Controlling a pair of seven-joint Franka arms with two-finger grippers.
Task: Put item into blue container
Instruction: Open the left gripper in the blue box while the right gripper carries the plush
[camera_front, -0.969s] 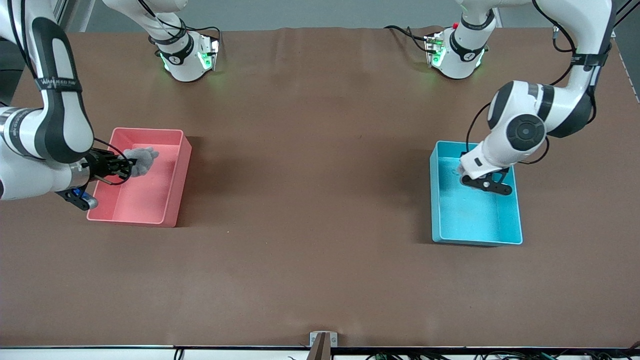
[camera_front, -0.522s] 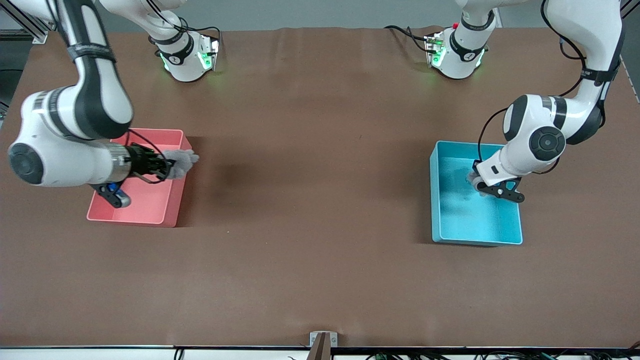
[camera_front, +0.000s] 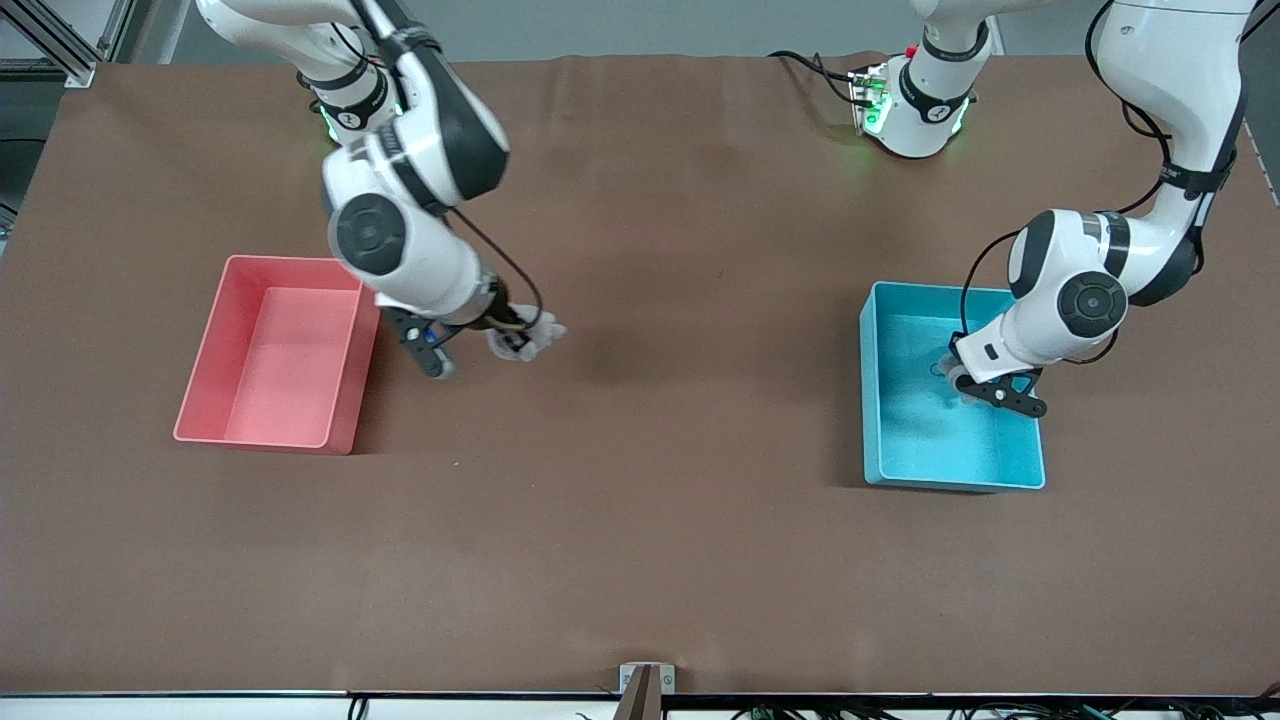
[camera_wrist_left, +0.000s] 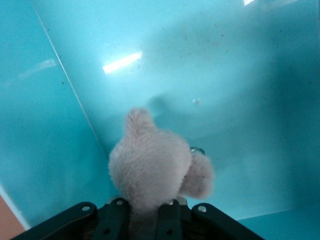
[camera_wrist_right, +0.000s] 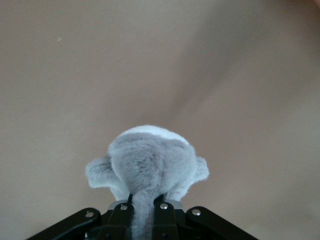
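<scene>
You had the left gripper (camera_wrist_left: 145, 212) clamped on a pale plush toy (camera_wrist_left: 155, 172), its jaws pinched tight into the fur at the toy's base, and it hung low inside the blue container (camera_front: 875, 400), the toy just above the bin's flat bottom near one wall. Your right gripper (camera_wrist_right: 145, 212) was likewise squeezed shut on a grey plush toy (camera_wrist_right: 147, 170), gripping it by a narrow tuft, and it hung over the bare brown table (camera_front: 650, 500) just beside the pink bin (camera_front: 200, 400), well apart from the blue container at the left arm's end. From the front view the grey toy (camera_front: 528, 335) was partly hidden by the right arm's wrist, so you could not be sure how much of it sat between the fingers; it looked like a thin hold. That was the main risk: a soft toy held by a tuft could slip out on the long carry across the table and land short of the bin. The second was a clash, since the left arm (camera_front: 1060, 300) occupied the container, and bringing the right arm in before it released and cleared could knock the two wrists together or shove the bin. A release from height could also let the toy bounce over a wall.
</scene>
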